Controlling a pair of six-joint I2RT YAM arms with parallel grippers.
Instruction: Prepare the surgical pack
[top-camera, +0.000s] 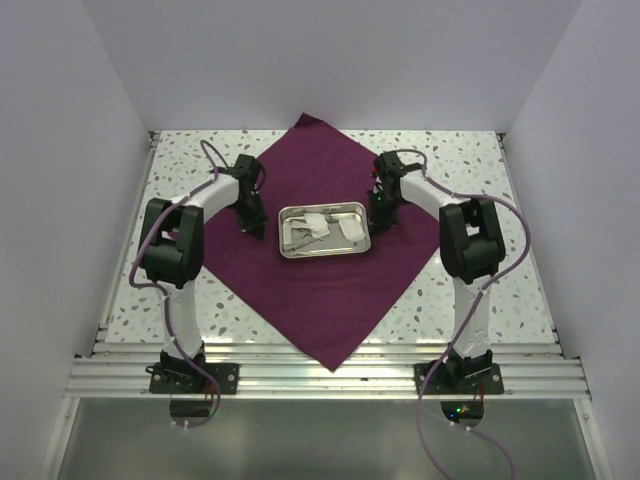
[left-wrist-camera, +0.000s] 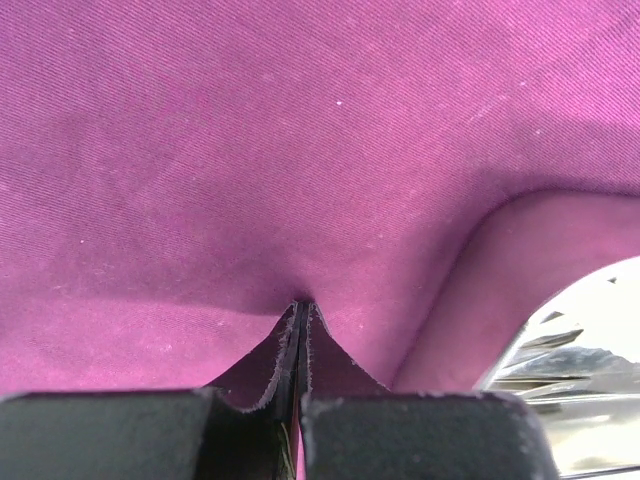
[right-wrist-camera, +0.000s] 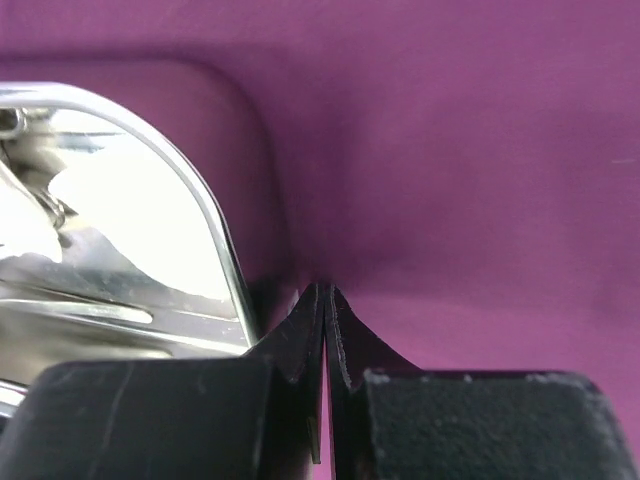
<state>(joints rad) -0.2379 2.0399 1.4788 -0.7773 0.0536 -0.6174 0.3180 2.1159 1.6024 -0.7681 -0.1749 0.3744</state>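
Centrally on the counter (top-camera: 470, 180), maroon cloth (top-camera: 330, 300) lies as a diamond, loaded steel tray (top-camera: 325, 255) at its middle, likely so corners fold over it. Left jaws and right jaws pressed together, empty, tips at cloth flanking the tray.

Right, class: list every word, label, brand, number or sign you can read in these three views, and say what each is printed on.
No text can be read in any view.
maroon cloth: plain, no print or tag showing.
steel tray: no marking seen; it and what lies in it are too small from above and glare-washed up close.
left gripper and right gripper: plain black, no lettering.
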